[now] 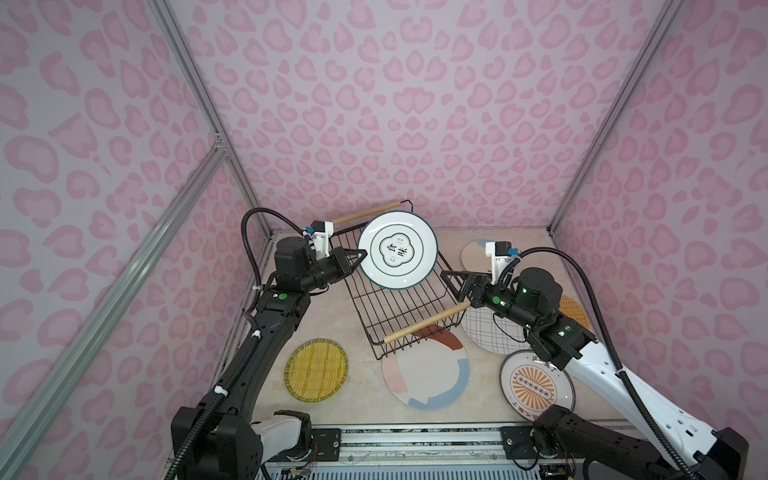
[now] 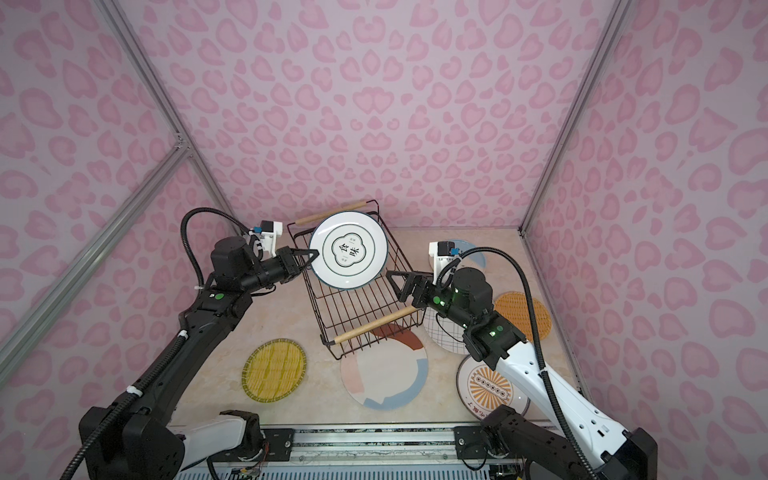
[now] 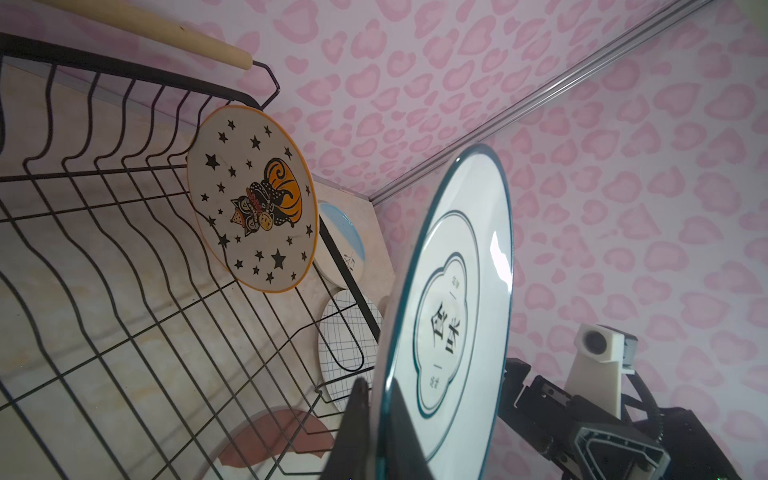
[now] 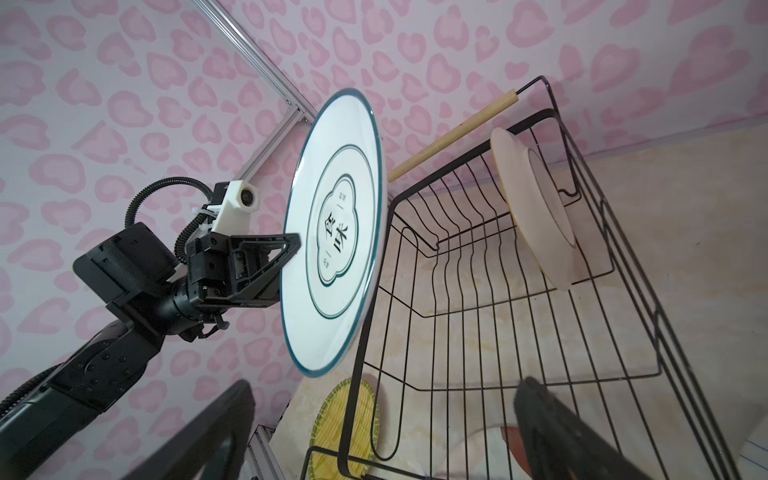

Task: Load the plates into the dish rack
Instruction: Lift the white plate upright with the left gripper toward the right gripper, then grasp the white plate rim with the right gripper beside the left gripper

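Observation:
My left gripper [image 1: 360, 254] [image 3: 380, 384] is shut on the rim of a white teal-rimmed plate [image 1: 397, 249] [image 2: 348, 249] [image 3: 453, 291] [image 4: 332, 232]. It holds the plate upright over the far half of the black wire dish rack [image 1: 399, 316] [image 2: 353, 316] [image 4: 498, 291]. A starred plate [image 3: 249, 199] [image 4: 536, 208] stands on edge at the rack's far end, hidden in both top views. My right gripper [image 1: 451, 286] [image 2: 395, 286] [image 4: 386, 384] is open and empty, just right of the rack's near right side.
Plates lie flat on the table around the rack: yellow woven [image 1: 316, 371], colour-blocked [image 1: 426, 374] partly under the rack, orange sunburst [image 1: 536, 384], blue-gridded [image 1: 482, 332], orange woven [image 1: 575, 311] and cream-and-blue [image 1: 473, 253]. Pink walls close in on three sides.

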